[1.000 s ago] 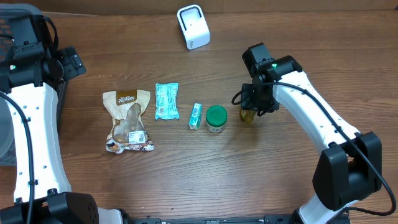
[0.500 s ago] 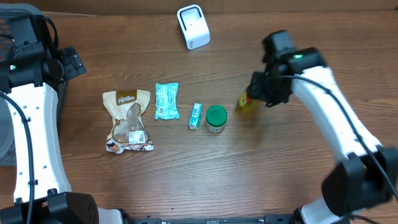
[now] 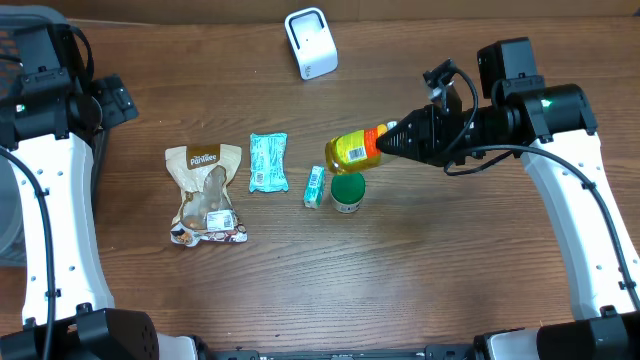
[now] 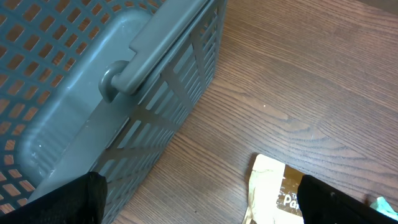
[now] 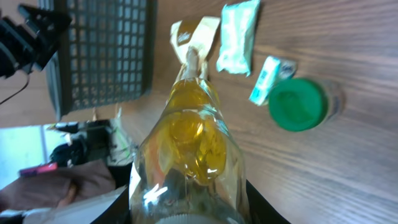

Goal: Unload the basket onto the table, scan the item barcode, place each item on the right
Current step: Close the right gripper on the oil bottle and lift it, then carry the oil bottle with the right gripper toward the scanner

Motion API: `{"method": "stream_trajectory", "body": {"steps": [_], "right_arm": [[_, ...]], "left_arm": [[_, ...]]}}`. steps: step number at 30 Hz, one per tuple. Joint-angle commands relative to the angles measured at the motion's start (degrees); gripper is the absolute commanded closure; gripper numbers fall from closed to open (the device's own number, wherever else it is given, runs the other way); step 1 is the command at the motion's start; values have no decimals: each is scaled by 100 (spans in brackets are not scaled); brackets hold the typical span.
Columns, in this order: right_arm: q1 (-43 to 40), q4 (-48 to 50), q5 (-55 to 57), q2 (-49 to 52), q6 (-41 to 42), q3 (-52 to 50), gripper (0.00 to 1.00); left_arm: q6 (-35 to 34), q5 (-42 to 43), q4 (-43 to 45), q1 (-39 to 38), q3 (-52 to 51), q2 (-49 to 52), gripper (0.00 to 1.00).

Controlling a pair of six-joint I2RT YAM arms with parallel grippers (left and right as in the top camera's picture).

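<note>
Gripping the yellow bottle (image 3: pixel 352 150) sideways, right pincer (image 3: pixel 403 138) — green-lidded jar (image 3: pixel 347 189) just beside, left pincer (image 3: pixel 118 100) wide open.

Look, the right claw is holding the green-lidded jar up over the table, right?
No. The right claw is holding the yellow bottle up over the table; the green-lidded jar stands on it. The overhead view shows this.
</note>
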Motion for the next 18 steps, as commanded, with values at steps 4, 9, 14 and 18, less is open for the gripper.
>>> {"method": "stream_trajectory", "body": {"steps": [4,9,14,18], "right_arm": [[-4,-411,-1099,-52,-911,107,81],[-4,-520,-1478,-52,-1198,107,85],[-4,-546,-1582,-52,-1200,107,86],[-4,-734,-1596,-52,-1329,107,87]], "left_arm": [[17,2,15,31,63,11,0],[17,2,15,31,63,11,0],[17,2,15,31,63,11,1],[17,2,15,31,63,11,0]]}}
